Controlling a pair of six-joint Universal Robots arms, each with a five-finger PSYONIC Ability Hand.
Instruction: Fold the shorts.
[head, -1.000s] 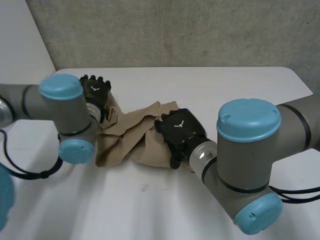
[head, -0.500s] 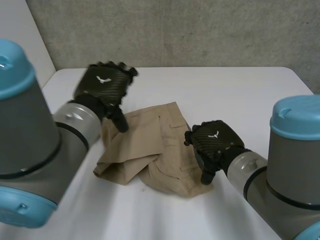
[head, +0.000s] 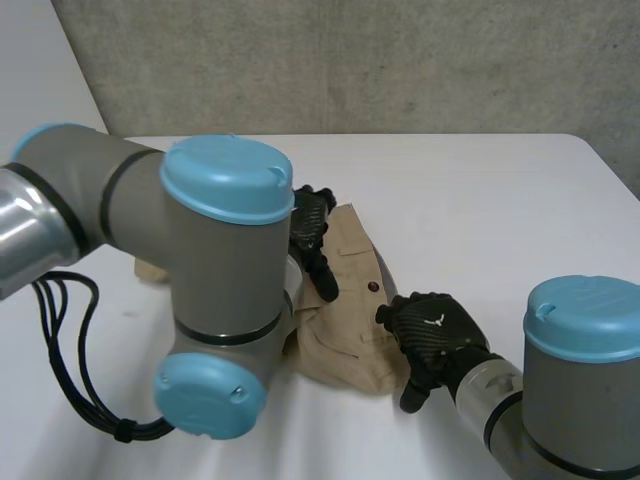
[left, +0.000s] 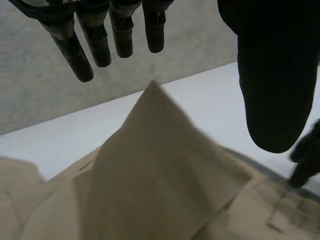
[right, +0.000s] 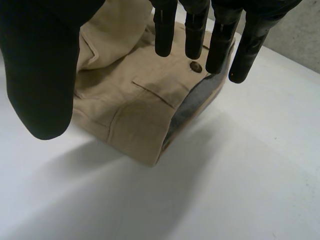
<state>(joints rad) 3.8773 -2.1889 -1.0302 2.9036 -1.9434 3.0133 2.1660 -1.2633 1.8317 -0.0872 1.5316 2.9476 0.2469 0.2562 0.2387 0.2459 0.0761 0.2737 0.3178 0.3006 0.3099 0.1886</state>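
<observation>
Shorts bunched under both sets of fingertips; left hand and right hand spread, holding nothing; the peaked fold could flop open if unpressed.

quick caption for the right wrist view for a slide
Right hand, fingers straight, poised over the tan shorts on the white table.

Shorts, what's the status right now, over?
Both open: left robot hand over the shorts, right robot hand by their buttoned edge. Shorts partly folded, rumpled, on the table. Nothing in the way.
</observation>
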